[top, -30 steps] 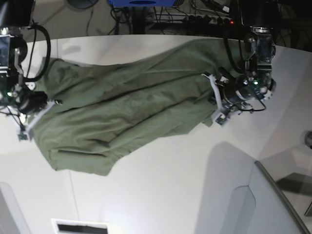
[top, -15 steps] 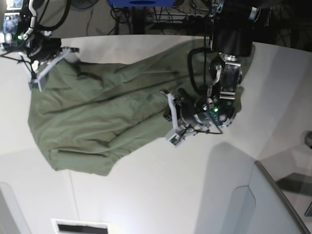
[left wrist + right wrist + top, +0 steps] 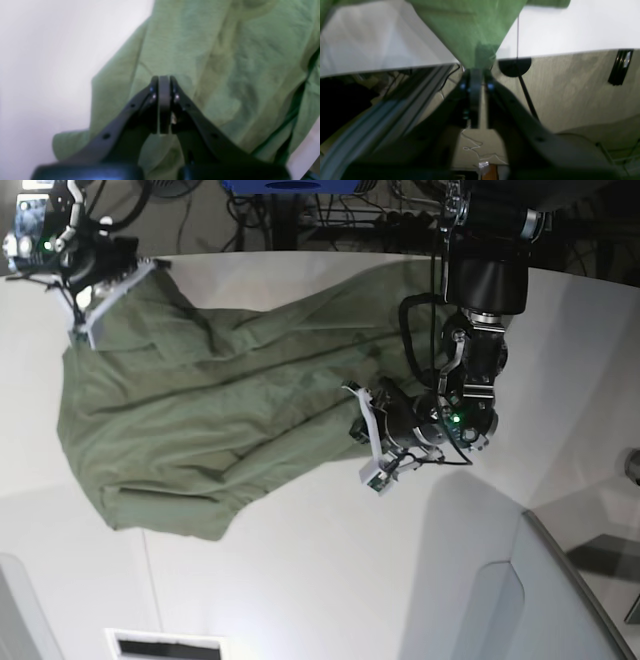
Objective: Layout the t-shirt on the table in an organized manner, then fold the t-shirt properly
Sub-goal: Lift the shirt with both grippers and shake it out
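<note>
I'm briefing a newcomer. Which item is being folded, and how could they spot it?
On the large white tabletop lies one wide, crumpled spread of olive-green cotton cloth, the t-shirt. Nothing else there is green or soft.

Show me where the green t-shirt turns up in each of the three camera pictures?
Base: t-shirt sprawls across the picture's left and middle.
Left wrist: fills the right side, behind the dark jaws.
Right wrist: hangs from top centre, narrowing toward the jaws.
Shared landmark: white table.

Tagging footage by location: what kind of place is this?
Likely a robotics lab: two arms work a t-shirt on a white table, with tangled cables behind it.
</note>
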